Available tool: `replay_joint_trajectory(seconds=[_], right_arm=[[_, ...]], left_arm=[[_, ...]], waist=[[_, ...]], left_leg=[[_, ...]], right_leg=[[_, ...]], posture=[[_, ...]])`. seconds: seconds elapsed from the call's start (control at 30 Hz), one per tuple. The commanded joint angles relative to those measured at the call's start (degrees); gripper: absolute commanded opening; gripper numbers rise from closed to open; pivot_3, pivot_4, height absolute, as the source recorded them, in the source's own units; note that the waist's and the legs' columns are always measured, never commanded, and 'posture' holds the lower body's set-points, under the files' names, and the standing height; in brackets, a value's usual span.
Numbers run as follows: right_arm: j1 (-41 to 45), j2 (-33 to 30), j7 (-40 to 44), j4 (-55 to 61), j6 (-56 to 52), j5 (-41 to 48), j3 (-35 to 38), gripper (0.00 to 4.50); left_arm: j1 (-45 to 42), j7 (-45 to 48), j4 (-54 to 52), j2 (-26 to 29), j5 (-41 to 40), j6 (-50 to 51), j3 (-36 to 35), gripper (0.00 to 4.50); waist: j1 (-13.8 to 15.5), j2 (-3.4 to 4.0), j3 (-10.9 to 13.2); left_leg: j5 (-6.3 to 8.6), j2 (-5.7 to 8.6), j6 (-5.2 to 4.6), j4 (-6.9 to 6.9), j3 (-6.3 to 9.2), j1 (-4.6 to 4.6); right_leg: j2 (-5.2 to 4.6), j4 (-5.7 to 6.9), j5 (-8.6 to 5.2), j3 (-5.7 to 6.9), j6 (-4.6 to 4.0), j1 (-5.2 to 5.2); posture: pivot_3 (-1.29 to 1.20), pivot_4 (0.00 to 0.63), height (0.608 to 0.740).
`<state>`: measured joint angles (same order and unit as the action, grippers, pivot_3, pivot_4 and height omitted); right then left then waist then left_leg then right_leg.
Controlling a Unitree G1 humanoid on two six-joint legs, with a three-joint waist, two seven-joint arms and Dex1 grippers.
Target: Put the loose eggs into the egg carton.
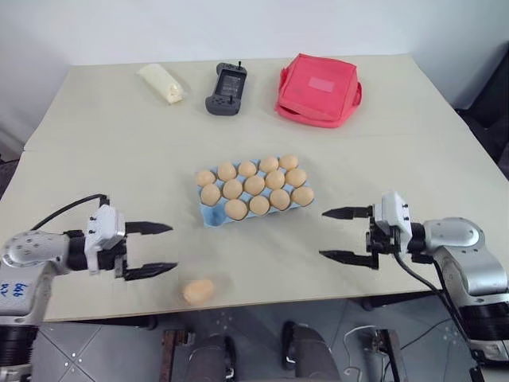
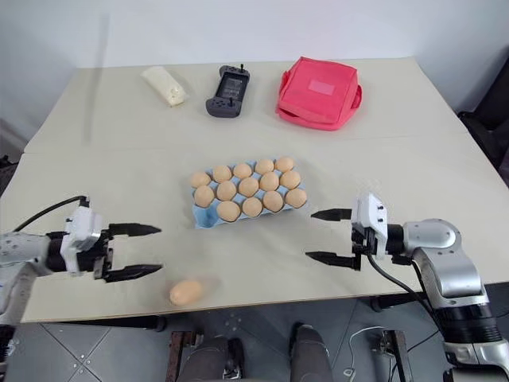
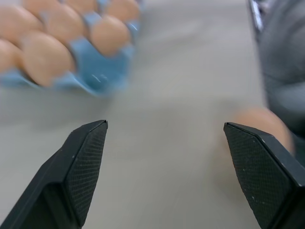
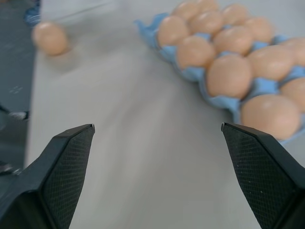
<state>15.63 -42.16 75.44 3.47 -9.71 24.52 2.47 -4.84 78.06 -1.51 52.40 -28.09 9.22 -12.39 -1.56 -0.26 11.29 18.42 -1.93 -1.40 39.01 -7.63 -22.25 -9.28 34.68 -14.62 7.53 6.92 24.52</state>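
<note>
Nearing the finish: carton [image 1: 208, 213] one cup short, last egg [image 1: 198, 290] lower left on tabletop [image 1: 95, 119]. Left hand [image 1: 156, 249] and right hand [image 1: 340, 234] wide open, empty. Next: close left on egg.

No legible text, label or brand; blue handwritten marks on the left arm [image 1: 17, 288] are unreadable

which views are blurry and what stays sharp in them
Left wrist view: the fingers are crisp, but the egg carton and the loose egg are soft and smeared. Right wrist view: fingers sharp, the loose egg blurred. Left eye view: sharp except for the loose egg and the left gripper, with soft light and faint shadows.
</note>
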Motion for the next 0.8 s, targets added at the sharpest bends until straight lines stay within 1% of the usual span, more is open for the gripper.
replay_joint_trajectory(seconds=[0.03,0.17,0.3,0.33,0.43,0.53,0.63,0.67,0.77,0.8], right_arm=[[-0.12,-0.15,1.58,2.99,2.01,1.16,-0.42,4.47],[-0.39,-0.03,2.24,3.68,2.43,1.65,-0.93,4.47],[-1.2,-0.12,1.98,4.11,2.3,1.64,-1.16,4.47],[-1.19,-0.07,1.8,4.08,2.34,1.56,-1.25,4.47],[-0.83,0.47,0.6,4.56,1.65,1.68,-1.5,4.47],[-0.78,0.78,-0.1,5.32,0.79,2.06,-1.65,4.47],[-0.85,1.07,-0.87,6.24,-0.06,2.5,-1.8,4.47],[-0.83,1.2,-1.12,6.48,-0.28,2.6,-1.84,4.47],[-0.88,1.56,-1.73,6.87,-0.68,2.71,-1.85,4.5],[-0.93,1.67,-1.91,6.89,-0.75,2.75,-1.86,4.5]], left_arm=[[1.3,7.63,-1.05,2.58,-1.98,-1.72,0.18,4.15],[3.95,10.66,-3.39,3.53,-1.61,-1.68,1.36,4.15],[7.32,8.52,-7.56,1.87,-2.12,-0.14,3.54,4.15],[7.15,7.02,-7.87,0.58,-1.45,-0.76,4.35,4.15],[6.28,1.76,-7.51,-4.48,4.28,-5.37,8.72,4.15],[5.02,-3.71,-5.92,-9.52,8.4,-9.39,10.98,4.15],[5.3,-6.68,-5.35,-12.14,11.14,-10.6,13.53,4.15],[5.22,-7.99,-4.74,-13.07,12.46,-12.49,13.99,4.15],[3.81,-12.63,-2.86,-15.62,14.14,-15.83,13.07,3.57],[3.52,-13.06,-2.45,-16.0,13.86,-15.82,12.81,3.27]], waist=[[0.0,0.0,0.0],[0.0,0.01,0.01],[0.01,0.01,0.01],[0.02,0.02,0.01],[0.25,0.02,0.0],[0.32,0.01,0.0],[0.33,0.0,-0.01],[0.3,0.0,-0.01],[0.25,0.0,-0.01],[0.27,0.0,-0.01]], left_leg=[[0.01,0.01,-0.02,0.0,-0.02,0.0],[0.03,0.02,-0.05,0.0,-0.05,0.01],[0.11,0.02,-0.05,-0.01,-0.05,0.0],[0.11,0.02,-0.06,-0.01,-0.05,0.0],[0.12,0.05,-0.09,0.01,-0.1,0.01],[0.1,0.09,-0.13,0.04,-0.11,0.0],[0.09,0.08,-0.14,0.06,-0.1,0.01],[0.09,0.08,-0.14,0.06,-0.1,0.04],[0.09,0.08,-0.14,0.06,-0.11,0.07],[0.09,0.08,-0.15,0.06,-0.11,0.07]], right_leg=[[-0.03,-0.01,0.0,0.0,0.0,0.0],[-0.09,-0.15,0.0,0.01,-0.01,0.02],[-0.1,0.02,0.01,0.02,-0.01,0.04],[-0.1,0.01,0.01,0.03,0.0,0.04],[-0.13,-0.02,0.01,0.02,0.01,0.01],[-0.17,-0.03,0.02,0.02,0.02,0.01],[-0.17,-0.05,0.05,0.02,0.0,0.0],[-0.18,-0.06,0.05,0.02,0.0,0.0],[-0.21,-0.08,0.05,0.0,0.0,0.0],[-0.21,-0.1,0.07,0.01,-0.03,0.0]], posture=[[0.0,0.15,0.74],[0.0,0.15,0.74],[0.0,0.15,0.74],[0.0,0.15,0.74],[0.0,0.15,0.74],[0.0,0.15,0.74],[0.0,0.15,0.74],[0.0,0.15,0.74],[0.0,0.15,0.74],[0.0,0.15,0.74]])
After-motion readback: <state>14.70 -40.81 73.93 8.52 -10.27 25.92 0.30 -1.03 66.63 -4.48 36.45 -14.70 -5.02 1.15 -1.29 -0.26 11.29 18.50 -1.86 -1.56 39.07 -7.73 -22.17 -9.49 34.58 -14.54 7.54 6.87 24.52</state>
